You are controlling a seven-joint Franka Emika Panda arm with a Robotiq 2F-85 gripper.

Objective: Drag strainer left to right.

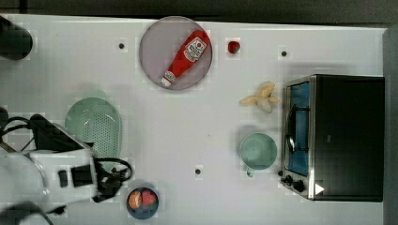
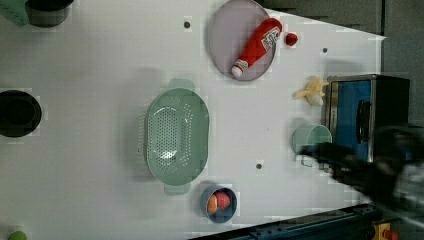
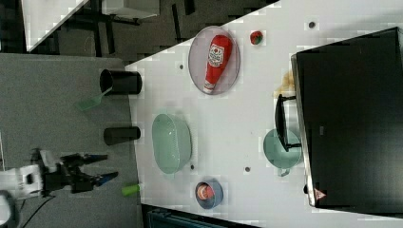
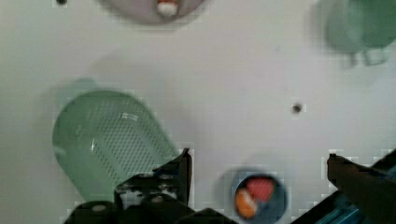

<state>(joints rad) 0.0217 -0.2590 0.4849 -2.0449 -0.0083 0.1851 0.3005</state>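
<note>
The strainer [image 1: 94, 129] lies flat on the bench [image 1: 187, 140] at the top view's left, untouched. The claw [image 3: 97, 167] hangs above it, spread wide and empty, ready to descend on the rim.

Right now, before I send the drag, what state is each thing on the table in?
Pale mint-green oval plastic strainer: upright, empty, untouched.
Black pincer: open, holding nothing.
Red ketchup bottle: lying on the grey round plate.
Teal-green mug: upright, empty.
Black toaster oven: door shut.
Small blue bowl: holds fruit.
</note>
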